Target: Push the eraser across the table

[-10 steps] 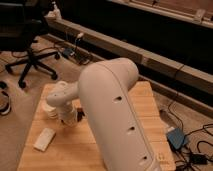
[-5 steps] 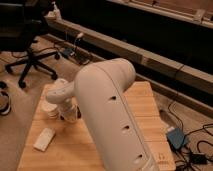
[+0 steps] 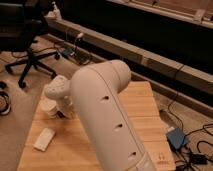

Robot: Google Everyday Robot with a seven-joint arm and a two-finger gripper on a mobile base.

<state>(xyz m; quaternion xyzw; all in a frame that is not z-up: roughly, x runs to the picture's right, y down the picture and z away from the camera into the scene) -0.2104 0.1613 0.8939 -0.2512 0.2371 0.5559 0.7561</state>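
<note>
The robot's arm is big, fat and round like a thick tube. It is creamy white and smooth. Three small dark holes sit in a row along its side. Near the bottom there is a tiny dark mark. At the far end is a round white knob like a ball. The gripper is under that knob, low over the left part of the table, and it looks black, unlike the rest of the arm
</note>
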